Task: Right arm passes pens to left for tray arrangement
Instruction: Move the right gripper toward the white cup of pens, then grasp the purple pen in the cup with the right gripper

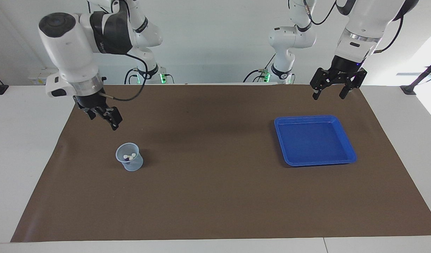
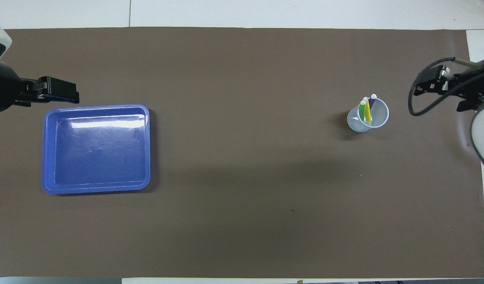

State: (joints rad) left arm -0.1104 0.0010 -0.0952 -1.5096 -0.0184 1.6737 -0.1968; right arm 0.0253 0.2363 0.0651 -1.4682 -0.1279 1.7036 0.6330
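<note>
Three pens (image 2: 367,110), purple, green and yellow, stand near-upright in one cup (image 1: 129,161), whitish ends up, below the spread, empty right hand (image 1: 103,118). One tray (image 1: 347,147) lies under the spread, empty left hand (image 1: 328,92).

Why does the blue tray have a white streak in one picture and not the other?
Overhead view: ceiling light glares off the tray floor along the edge farther from the robots. Facing view: the same tray shows only a faint sheen, so its blue looks even.
</note>
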